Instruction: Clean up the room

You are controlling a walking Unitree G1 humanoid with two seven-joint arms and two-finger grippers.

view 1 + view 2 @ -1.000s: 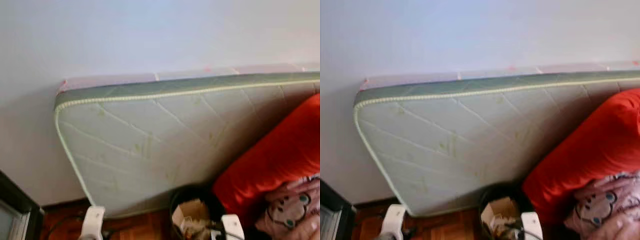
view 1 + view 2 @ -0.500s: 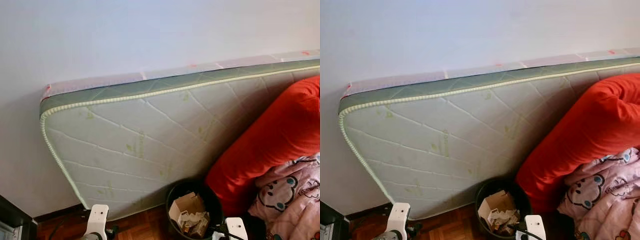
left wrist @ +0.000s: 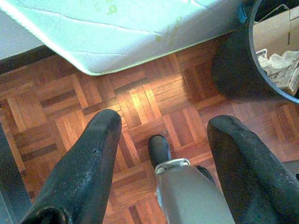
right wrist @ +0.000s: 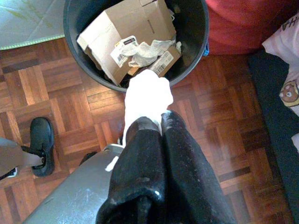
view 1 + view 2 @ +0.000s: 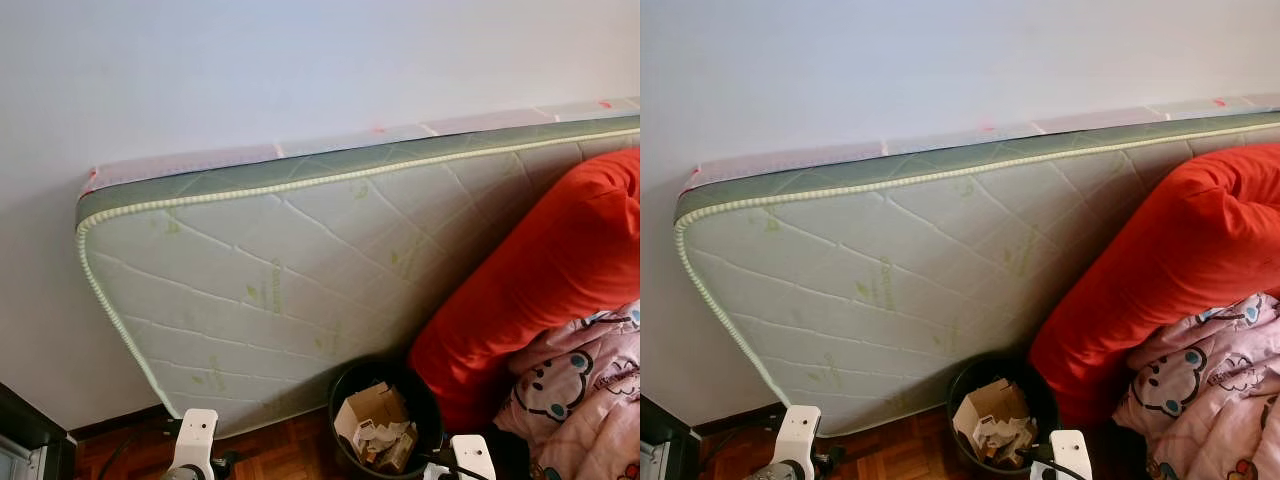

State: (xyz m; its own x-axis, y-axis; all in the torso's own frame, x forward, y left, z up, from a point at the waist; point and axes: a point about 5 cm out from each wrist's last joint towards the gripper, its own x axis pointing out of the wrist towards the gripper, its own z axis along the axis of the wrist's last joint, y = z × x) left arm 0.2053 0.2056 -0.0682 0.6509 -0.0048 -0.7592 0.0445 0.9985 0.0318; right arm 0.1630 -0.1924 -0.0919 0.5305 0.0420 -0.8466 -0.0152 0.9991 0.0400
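Observation:
A black waste bin [image 5: 347,385] stands on the parquet floor at the foot of a leaning mattress; cardboard [image 4: 126,28] and crumpled paper lie in it. My right gripper [image 4: 159,122] is shut on a white crumpled wad [image 4: 147,95], which hangs just outside the bin's near rim [image 4: 74,28]. My left gripper [image 3: 164,122] is open and holds nothing, above bare parquet to the left of the bin [image 3: 233,65]. The white wrists of both arms [image 5: 195,440] show at the lower edge of the eye views.
A pale green quilted mattress [image 5: 300,270] leans on the white wall. A red duvet [image 5: 560,260] and a pink cartoon blanket [image 5: 590,390] are heaped right of the bin. Dark furniture [image 5: 25,440] stands at the far left. My black foot [image 4: 42,140] rests on the floor.
The head camera has shifted, so the mattress sits further left in the picture and is sharper. Nothing in the scene itself has visibly moved.

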